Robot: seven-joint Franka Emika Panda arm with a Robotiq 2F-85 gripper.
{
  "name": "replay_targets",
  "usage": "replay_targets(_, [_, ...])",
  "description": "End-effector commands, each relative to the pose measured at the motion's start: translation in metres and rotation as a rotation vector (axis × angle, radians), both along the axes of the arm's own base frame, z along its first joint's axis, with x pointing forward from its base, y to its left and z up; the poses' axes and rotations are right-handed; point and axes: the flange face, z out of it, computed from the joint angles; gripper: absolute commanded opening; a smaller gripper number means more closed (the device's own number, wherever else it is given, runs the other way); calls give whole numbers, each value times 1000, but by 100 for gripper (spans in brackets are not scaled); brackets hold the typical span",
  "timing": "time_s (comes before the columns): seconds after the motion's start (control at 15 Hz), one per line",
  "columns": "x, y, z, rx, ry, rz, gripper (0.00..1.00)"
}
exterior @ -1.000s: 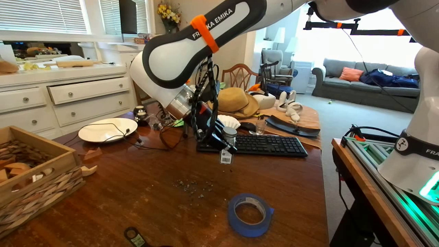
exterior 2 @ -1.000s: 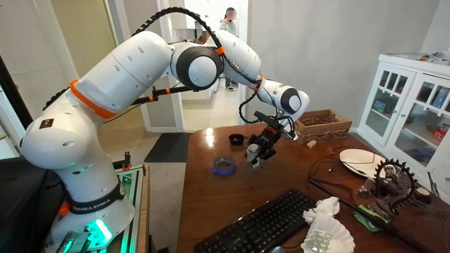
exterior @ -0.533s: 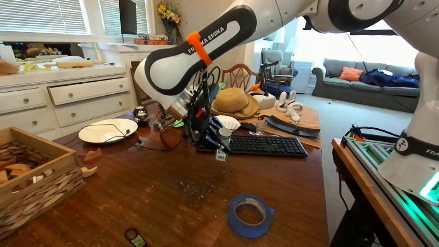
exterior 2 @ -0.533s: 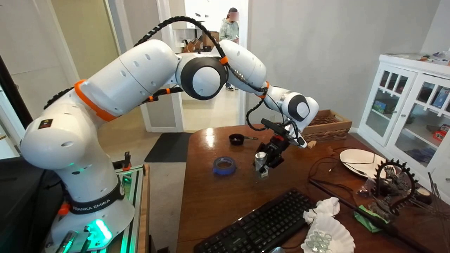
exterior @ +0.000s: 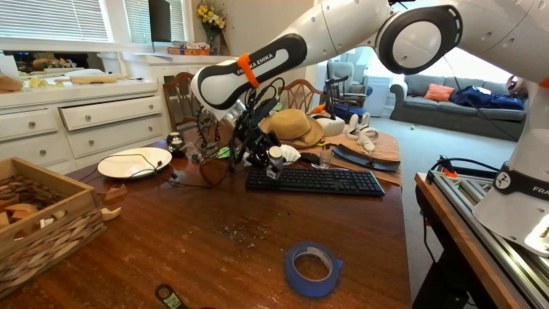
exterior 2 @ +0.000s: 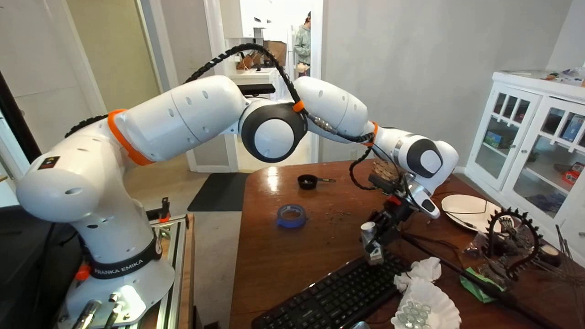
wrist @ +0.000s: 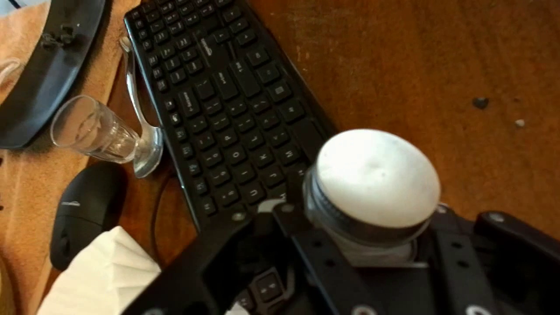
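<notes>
A small clear jar with a silver lid and a white barcode label is held in my gripper. The jar shows in both exterior views (exterior: 276,155) (exterior 2: 368,234), and its lid fills the middle of the wrist view (wrist: 377,179). My gripper (wrist: 365,214) is shut around the jar's sides below the lid. It also shows in both exterior views (exterior: 266,159) (exterior 2: 377,234). The jar is slightly tilted and appears raised over the edge of the black keyboard (wrist: 227,100), which is also in both exterior views (exterior: 321,182) (exterior 2: 333,292). The gap beneath the jar is hard to judge.
Blue tape (exterior: 296,277) and dark crumbs (exterior: 238,234) lie on the table. A white paper filter (exterior 2: 438,301) with glass beads, a mouse (wrist: 87,214), a glass (wrist: 94,131) and a spoon (wrist: 148,151) lie around the keyboard. A plate (exterior 2: 466,205), basket (exterior: 47,234) and small pan (exterior 2: 307,182) stand farther off.
My gripper has carried the jar away from the tape and crumbs, across the table to the keyboard. The grip on the jar stays shut. The person in the doorway has moved.
</notes>
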Motion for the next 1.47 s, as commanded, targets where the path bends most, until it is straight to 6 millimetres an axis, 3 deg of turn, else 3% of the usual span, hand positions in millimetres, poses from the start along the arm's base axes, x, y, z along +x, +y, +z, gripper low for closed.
replay_targets(0.0, [-2,-40,0,-76,26,-144,23])
replay_targets(0.4, [-25,-116,-2,-73,84,-370,23])
replay_targets(0.47, [-23,-103,-1,-110,77,-292,48])
replay_targets(0.6, [-27,-121,-2,-90,79,-340,48])
replay_targets(0.73, [-28,-125,-2,-85,77,-351,48])
replay_targets(0.8, [-27,-123,-1,-84,76,-350,23])
replay_targets(1.2, [-48,-164,-11,-54,126,-440,23])
replay_targets(1.4, [-60,-181,-26,4,149,-464,23])
